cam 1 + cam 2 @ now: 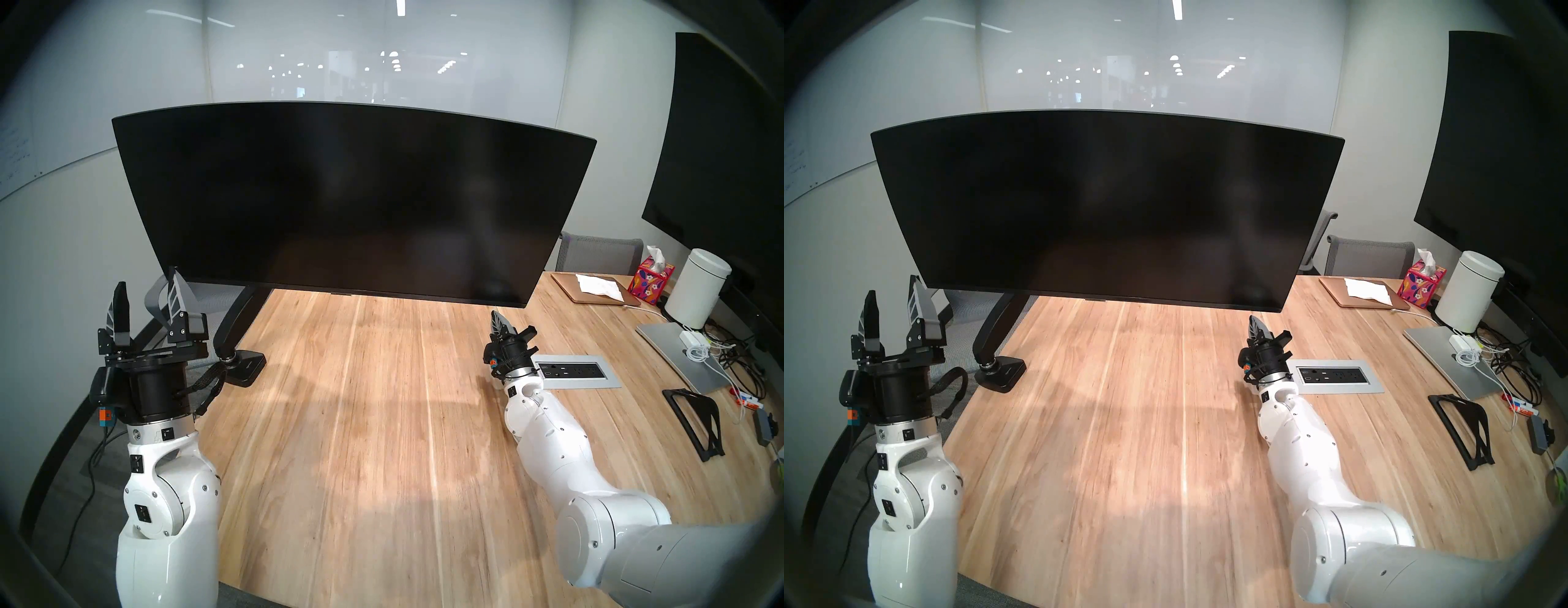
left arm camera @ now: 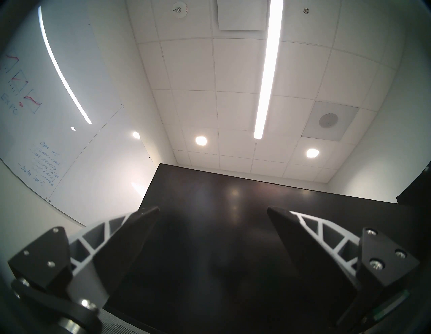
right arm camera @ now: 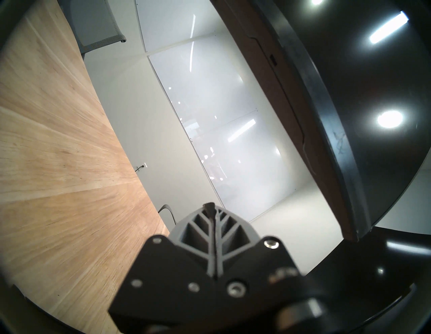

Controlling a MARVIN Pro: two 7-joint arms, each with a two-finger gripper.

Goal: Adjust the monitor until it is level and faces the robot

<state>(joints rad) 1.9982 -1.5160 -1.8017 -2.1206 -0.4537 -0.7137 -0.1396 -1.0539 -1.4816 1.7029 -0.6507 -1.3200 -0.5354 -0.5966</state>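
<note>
Room: white walls and a frosted glass panel behind a long wooden worktop [image 1: 360, 424]; a whiteboard with blue and red writing [image 2: 28, 98] shows on the left wall in the left wrist view.
Left gripper [image 1: 146, 297]: raised off the worktop's left edge, pointing up and forward, fingers [image 1: 121, 310] spread wide with nothing between them; it sits just below the screen's lower left corner, and no contact with it shows.
Monitor base [image 1: 246, 367]: black clamp foot at the worktop's left edge, with the black jointed arm [image 1: 237, 314] rising from it behind the screen.
Monitor [image 1: 352, 204]: very wide black screen, switched off, hovering above the far half of the worktop; its front is turned toward the robot's head, and its right end hangs a little lower than its left, so it is not quite level.
Right gripper [image 1: 502, 325]: low over the worktop, just below the monitor's lower right corner, fingers [image 3: 211, 224] pressed together on nothing; the right wrist view shows the monitor's bottom edge [image 3: 326, 140] close above, apart from the tips.
Socket panel [image 1: 572, 373]: grey plate set into the worktop beside the right wrist.
Far right: closed laptop [image 1: 589, 288] with a white napkin, tissue box [image 1: 651, 282], white canister [image 1: 698, 293], silver laptop [image 1: 679, 356], tangled cables, and a larger black screen [image 1: 729, 148] on the wall.
</note>
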